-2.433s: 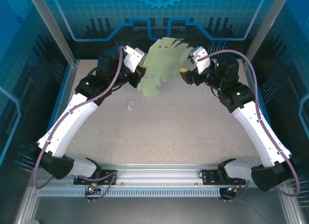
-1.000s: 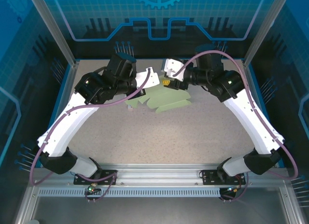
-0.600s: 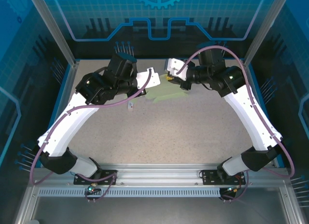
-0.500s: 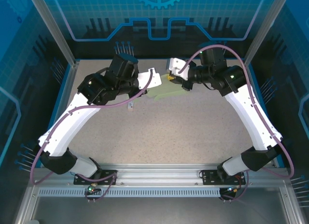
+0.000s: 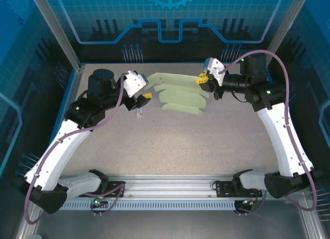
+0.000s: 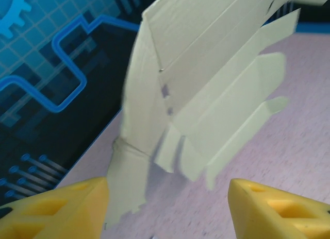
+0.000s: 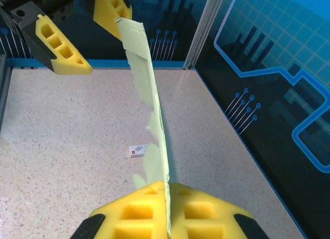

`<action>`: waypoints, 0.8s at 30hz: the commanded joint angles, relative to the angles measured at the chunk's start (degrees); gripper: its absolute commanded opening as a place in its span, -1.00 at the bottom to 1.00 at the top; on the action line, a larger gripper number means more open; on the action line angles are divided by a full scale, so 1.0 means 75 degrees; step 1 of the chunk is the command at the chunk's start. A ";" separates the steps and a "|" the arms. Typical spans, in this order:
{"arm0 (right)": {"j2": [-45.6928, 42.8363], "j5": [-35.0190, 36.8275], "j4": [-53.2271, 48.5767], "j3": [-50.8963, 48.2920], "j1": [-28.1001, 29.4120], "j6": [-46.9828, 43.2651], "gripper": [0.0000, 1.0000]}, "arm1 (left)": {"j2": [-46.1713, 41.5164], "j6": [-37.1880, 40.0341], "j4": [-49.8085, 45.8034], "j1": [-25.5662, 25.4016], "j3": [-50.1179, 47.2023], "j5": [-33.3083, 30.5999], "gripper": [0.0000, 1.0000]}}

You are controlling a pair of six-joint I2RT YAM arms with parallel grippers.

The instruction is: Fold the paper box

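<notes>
The paper box point(image 5: 180, 94) is an unfolded mint-green sheet of creased panels and tabbed flaps, spread between the two arms over the far middle of the counter point(image 5: 180, 151). The right hand point(image 5: 203, 78) is closed on the sheet's right edge and holds it up. In the right wrist view the right hand point(image 7: 166, 190) has its yellow pads pressed together with the card point(image 7: 154, 110) pinched between them, and the sheet runs away from the camera edge-on, standing nearly upright above the speckled surface. The left hand point(image 5: 145, 97) sits just beside the sheet's left end with its jaws spread wide, gripping nothing. In the left wrist view the left hand point(image 6: 167, 198) has its tips at the two lower corners, and the paper box point(image 6: 206, 89) hangs ahead of them, its long flaps fanned out to the right and one narrow tab reaching down close to the left-side tip. Whether that tab touches the finger cannot be told. A small white tag point(image 5: 138, 112) lies flat on the counter near the left hand, apart from the sheet.
</notes>
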 commanded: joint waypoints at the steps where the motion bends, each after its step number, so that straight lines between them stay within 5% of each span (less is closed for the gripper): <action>1: -0.0249 -0.0868 0.0562 -0.0164 -0.0154 0.0444 -1.00 | 0.0140 -0.0864 0.1041 0.0221 -0.0365 0.1241 0.30; 11: -0.0324 -0.0880 0.0578 -0.0343 -0.0325 0.0468 -1.00 | 0.0073 -0.1165 0.1821 0.0743 -0.0530 0.1556 0.33; 22: -0.0081 -0.1148 0.0120 -0.0061 -0.0263 0.0158 -1.00 | -0.0054 0.0099 0.0776 0.0837 -0.0098 0.0620 0.36; 24: -0.0044 -0.1191 0.0086 -0.0051 -0.0247 0.0126 -1.00 | 0.0061 0.0199 0.0723 0.0831 -0.0023 0.0688 0.49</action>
